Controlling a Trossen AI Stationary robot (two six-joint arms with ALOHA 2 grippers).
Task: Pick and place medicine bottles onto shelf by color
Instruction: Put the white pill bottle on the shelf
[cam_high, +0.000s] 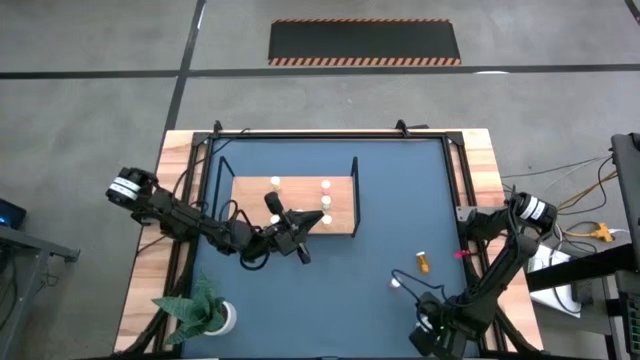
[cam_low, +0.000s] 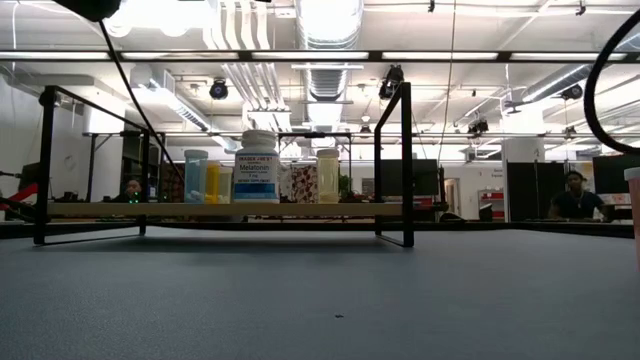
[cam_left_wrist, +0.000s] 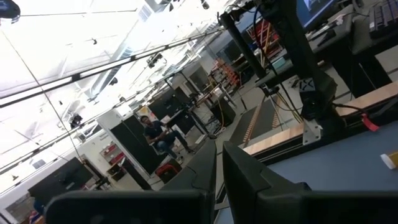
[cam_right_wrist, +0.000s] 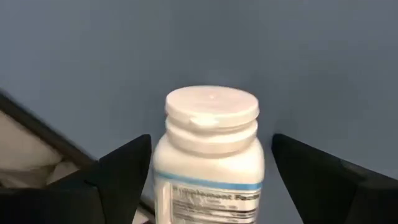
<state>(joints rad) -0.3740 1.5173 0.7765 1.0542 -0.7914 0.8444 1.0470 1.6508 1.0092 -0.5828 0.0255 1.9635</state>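
The wooden shelf stands mid-table, with several small bottles upright on its board, among them a larger white labelled one. My left gripper hovers at the shelf's near right corner, shut and empty, tilted up toward the room. My right gripper is open near the table's near right corner. Its fingers flank a white-capped white bottle that stands upright on the tabletop. An orange bottle lies just beyond it. My right gripper has one finger on each side of the white bottle's body, just below the cap and very close to it. I cannot tell whether they touch it. The bottle stays upright.
A white pot with a green plant sits at the near left corner. The shelf's black frame ends rise above the board. Bare blue tabletop lies between the shelf and the near edge. People sit in the room beyond.
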